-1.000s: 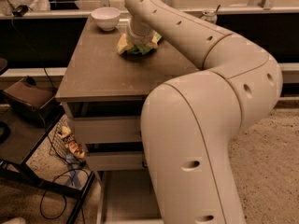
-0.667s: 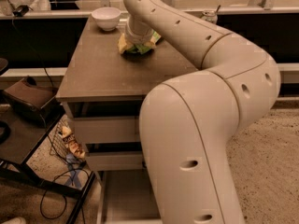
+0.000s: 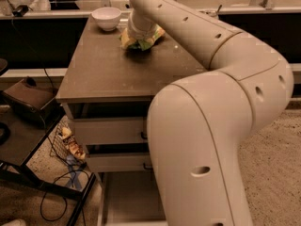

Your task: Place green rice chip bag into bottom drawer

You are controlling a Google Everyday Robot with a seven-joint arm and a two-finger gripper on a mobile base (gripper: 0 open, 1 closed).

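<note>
The green rice chip bag is crumpled just above the brown cabinet top near its far edge, light green with a yellow corner. My gripper is down on top of the bag, hidden behind the white wrist of my arm. The bottom drawer is pulled out below the cabinet, a pale shallow tray, partly covered by my arm.
A white bowl stands at the cabinet top's far left. Two closed drawer fronts with black handles sit above the open drawer. A wire basket with snack packets and cables lies on the floor at left, beside a black stand.
My arm's large near segment has shifted slightly right. The bag and the gripper have risen slightly from the cabinet top.
</note>
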